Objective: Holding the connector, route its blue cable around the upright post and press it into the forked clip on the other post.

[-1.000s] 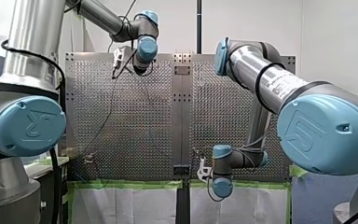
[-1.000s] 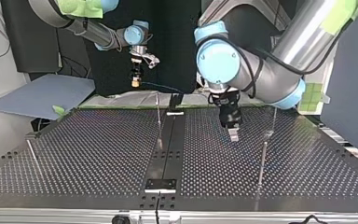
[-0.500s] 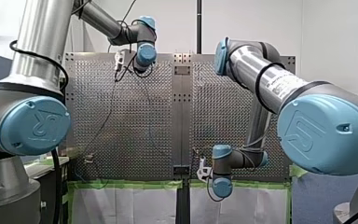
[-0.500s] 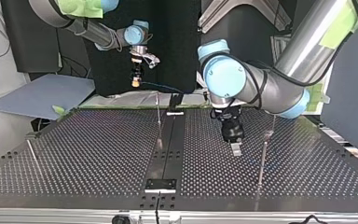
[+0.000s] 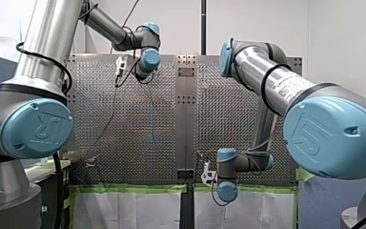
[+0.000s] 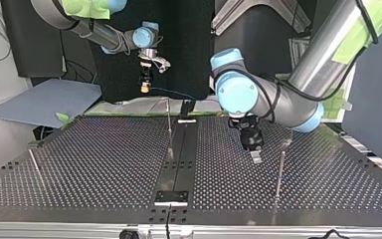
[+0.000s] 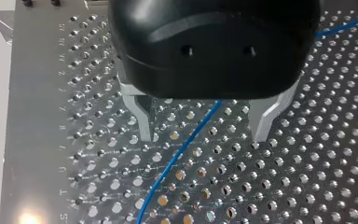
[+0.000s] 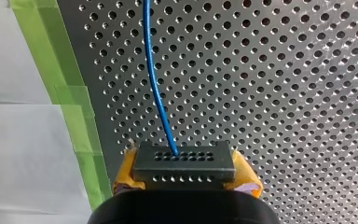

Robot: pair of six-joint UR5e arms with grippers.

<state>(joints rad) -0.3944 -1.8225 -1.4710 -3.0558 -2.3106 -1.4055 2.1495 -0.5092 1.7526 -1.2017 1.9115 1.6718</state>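
My right gripper (image 8: pixel 185 173), with yellow pads, is shut on a black connector (image 8: pixel 184 161). A blue cable (image 8: pixel 156 88) runs from the connector out over the perforated table (image 8: pixel 284 93). In the top view my right gripper (image 6: pixel 143 88) hangs above the table's far edge, left of centre. My left gripper (image 7: pixel 204 127) is open just above the plate, and the blue cable (image 7: pixel 186 144) lies on the plate between its fingers, untouched. In the top view my left gripper (image 6: pixel 254 155) is right of centre, close to a thin upright post (image 6: pixel 280 174). Another post (image 6: pixel 169 124) stands near the middle.
A black rail (image 6: pixel 179 159) runs down the middle of the perforated table (image 6: pixel 104 164). A short post (image 6: pixel 35 164) leans at the top view's left. A grey board (image 6: pixel 45 99) lies beyond the far left corner. Green tape (image 8: pixel 74 107) lines the table's edge.
My left gripper has moved toward the near right in the top view, closer to the right-hand post, and stays open. My right gripper has held still with the connector.
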